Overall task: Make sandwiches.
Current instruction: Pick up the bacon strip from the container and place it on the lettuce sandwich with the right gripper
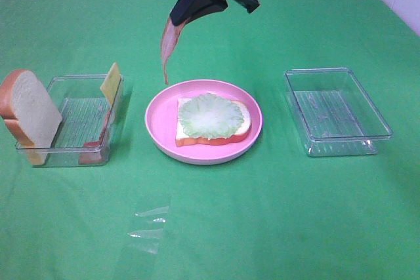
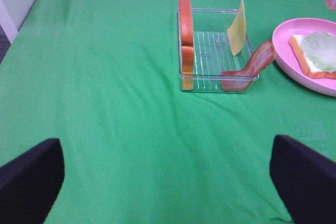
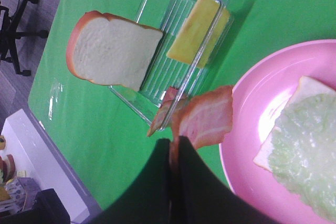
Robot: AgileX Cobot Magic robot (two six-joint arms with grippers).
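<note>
On the pink plate [image 1: 164, 117] lies a white bread slice [image 1: 190, 137] with orange-brown crust, topped by pale green lettuce [image 1: 211, 116]. My right gripper [image 1: 187, 14] is shut on a reddish bacon strip [image 1: 167, 47] that hangs above the plate's back left rim; the right wrist view shows the strip [image 3: 207, 119] pinched between shut fingers [image 3: 157, 177]. The left clear tray [image 1: 65, 155] holds a second bread slice [image 1: 29, 106], a yellow cheese square [image 1: 110, 83] and another bacon strip [image 2: 260, 59]. My left gripper [image 2: 168, 182] is open and empty, over bare cloth short of that tray.
An empty clear tray [image 1: 335, 113] stands right of the plate. Small clear plastic pieces [image 1: 147, 227] lie on the green cloth at the front. The cloth's edge and a white wall show at the far right.
</note>
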